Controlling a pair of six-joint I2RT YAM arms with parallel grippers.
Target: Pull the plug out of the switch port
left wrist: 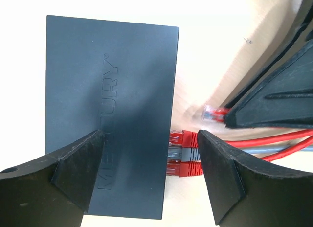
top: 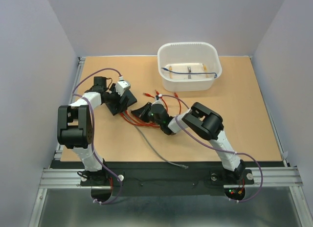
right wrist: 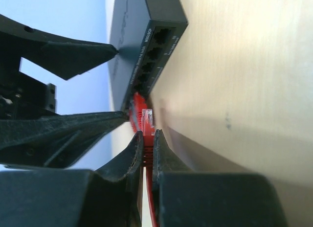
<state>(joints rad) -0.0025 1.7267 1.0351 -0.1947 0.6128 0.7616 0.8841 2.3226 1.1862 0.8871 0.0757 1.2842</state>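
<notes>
The switch [left wrist: 112, 90] is a flat matte-black box lying on the table, also seen from the side with its row of ports [right wrist: 154, 51]. My left gripper [left wrist: 149, 136] is open over it: one finger [left wrist: 78, 173] lies over the switch's top, the other [left wrist: 225, 178] stands just outside the plugs. Three plugs stay in the ports: red [left wrist: 188, 138], grey [left wrist: 182, 152], red [left wrist: 187, 169]. My right gripper [right wrist: 148, 144] is shut on a red plug [right wrist: 148, 120]. Its clear tip [left wrist: 211, 112] hangs free, a short way from the ports.
A white plastic tub [top: 189, 65] with a board and a blue wire stands at the back right. Red cables [top: 142, 123] fan out from the switch toward my right arm [top: 205, 122]. A grey cable [top: 156, 149] trails to the near edge.
</notes>
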